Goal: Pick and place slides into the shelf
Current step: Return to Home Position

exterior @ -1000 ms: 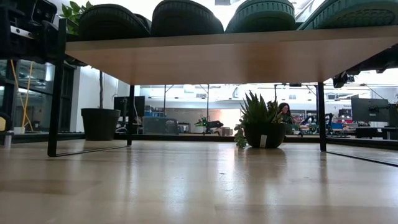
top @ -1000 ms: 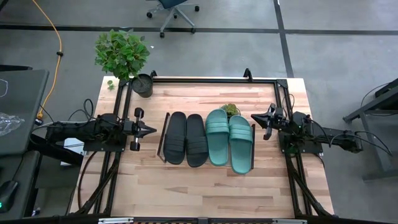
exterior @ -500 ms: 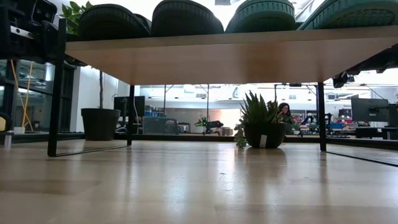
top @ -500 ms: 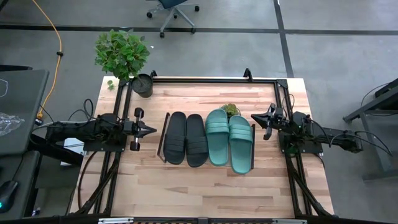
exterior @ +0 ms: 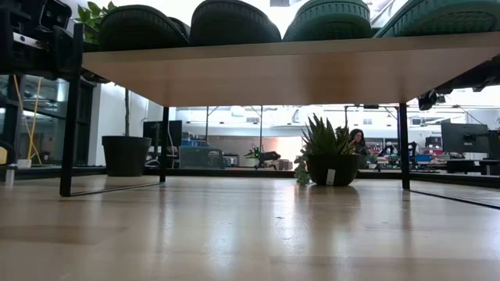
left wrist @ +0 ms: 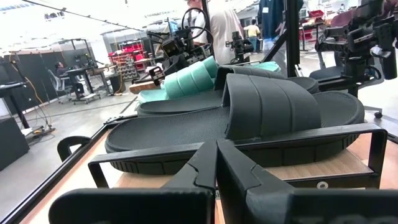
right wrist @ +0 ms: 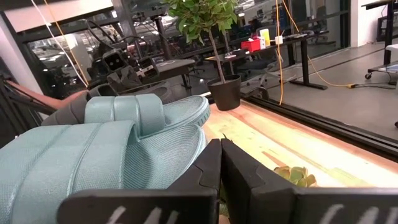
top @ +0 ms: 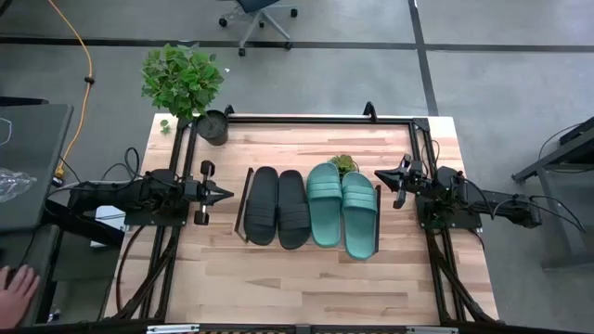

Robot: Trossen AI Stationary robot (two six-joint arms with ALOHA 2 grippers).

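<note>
Teal and black rubber covered the top of the shelf [exterior: 312, 72]. The two black slides [top: 264, 206] lay on its left half and the two teal slides [top: 325, 204] on its right half. All four were flat with straps up, packed close in one row (from the low camera I saw only their rounded ends above the wood plank).

My left end effector [top: 225, 194] hung just off the shelf's left end. Its fingers were pressed together on nothing, and the tip pointed at the nearest black slide. My right end effector [top: 380, 174] hung just off the shelf's right end, nearer the far corner, with its fingers likewise together and empty.

A small succulent [exterior: 324, 152] stood on the table [top: 278, 278] at the shelf's far edge, peeking out behind the teal pair. A larger potted plant [top: 186, 83] stood well beyond the shelf's far left corner. A person's hand [top: 17, 288] showed off the table, well away from the shelf on its near left side.
</note>
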